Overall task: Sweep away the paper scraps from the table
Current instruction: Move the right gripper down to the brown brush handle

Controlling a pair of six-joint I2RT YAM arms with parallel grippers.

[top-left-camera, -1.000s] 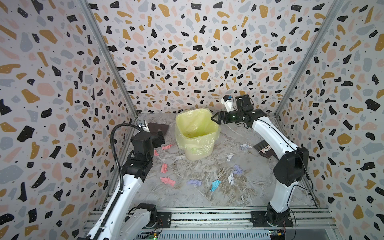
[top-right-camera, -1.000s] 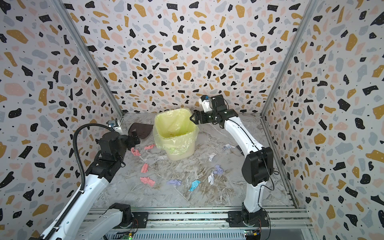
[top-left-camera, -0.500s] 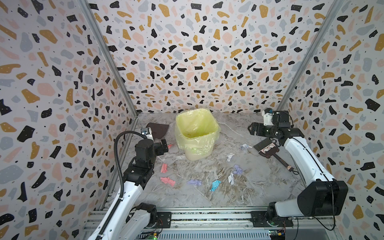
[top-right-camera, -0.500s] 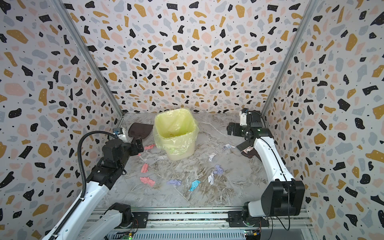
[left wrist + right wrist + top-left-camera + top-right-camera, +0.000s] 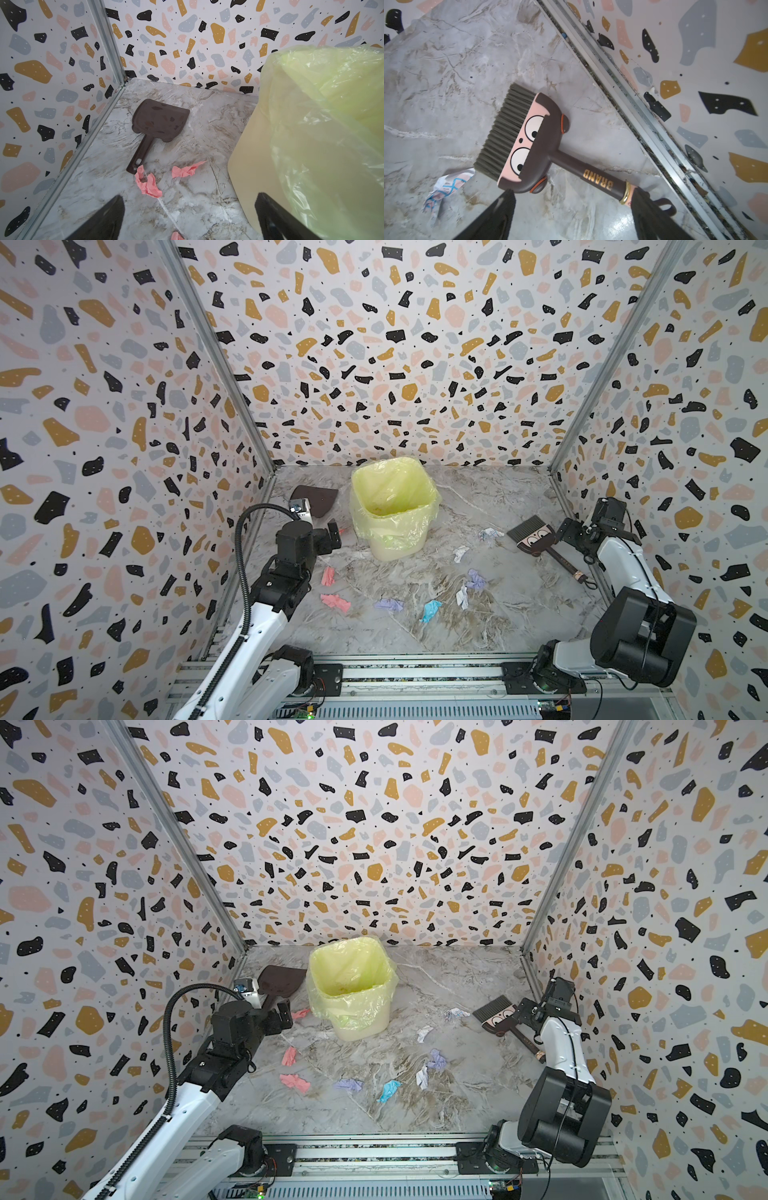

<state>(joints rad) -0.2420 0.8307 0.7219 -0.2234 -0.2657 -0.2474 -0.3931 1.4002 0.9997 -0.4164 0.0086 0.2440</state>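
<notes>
Several crumpled paper scraps lie on the marble table [image 5: 511, 626]: pink ones [image 5: 335, 602] at the left, a lilac one [image 5: 389, 605], a light blue one [image 5: 430, 610] and white ones [image 5: 462, 596] in the middle. Two pink scraps [image 5: 148, 184] lie just ahead of my left gripper [image 5: 187, 218], which is open and empty and hovers left of the bin. My right gripper [image 5: 573, 216] is open low over the brush's handle, one finger overlapping the handle's end. A printed white scrap [image 5: 446, 187] lies by the bristles. Both grippers show in the top views, left [image 5: 332, 533] and right [image 5: 567, 531].
A brown cartoon-faced brush [image 5: 534, 537] lies flat near the right wall. A brown dustpan [image 5: 160, 120] lies in the back left corner. A bin with a yellow liner [image 5: 390, 510] stands at the back middle. Metal rails run along the walls' feet.
My right arm has swung from the bin's right rim over to the right wall and come down over the brush. My left arm has drawn back a little toward the front.
</notes>
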